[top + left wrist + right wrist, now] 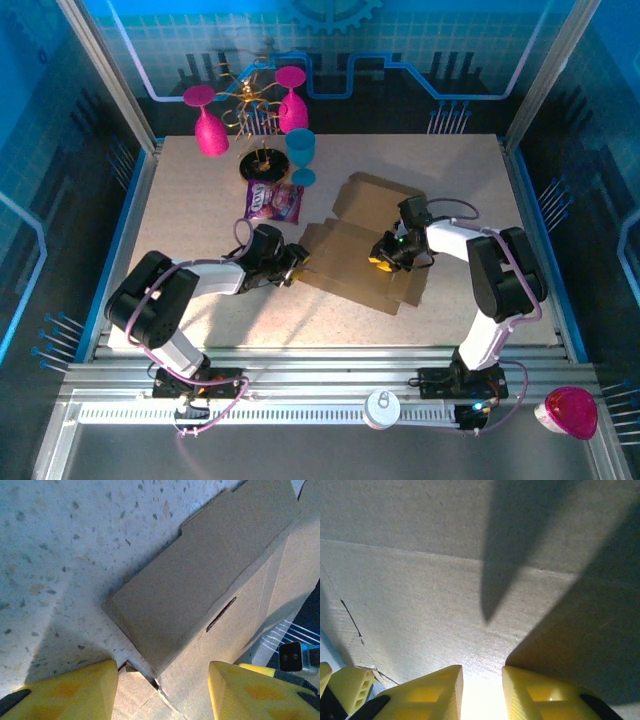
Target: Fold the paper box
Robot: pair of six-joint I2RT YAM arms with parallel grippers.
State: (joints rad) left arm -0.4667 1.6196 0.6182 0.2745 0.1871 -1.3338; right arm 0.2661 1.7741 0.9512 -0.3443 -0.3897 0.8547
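**Brown cardboard paper box lies mid-table between both arms**

On the speckled white tabletop, the left gripper is at the box's left edge. From the left wrist, its yellow fingers stand well apart, with a raised corner of the box between them. Whether they squeeze it I cannot tell. A small purple snack packet lies farther back, apart from the box. The box itself rests centre-right, its creased panels mostly spread out. The right gripper is over the box's middle panel. From the right wrist, its yellow fingers stand a narrow gap apart, close over bare cardboard, with nothing pinched between them.
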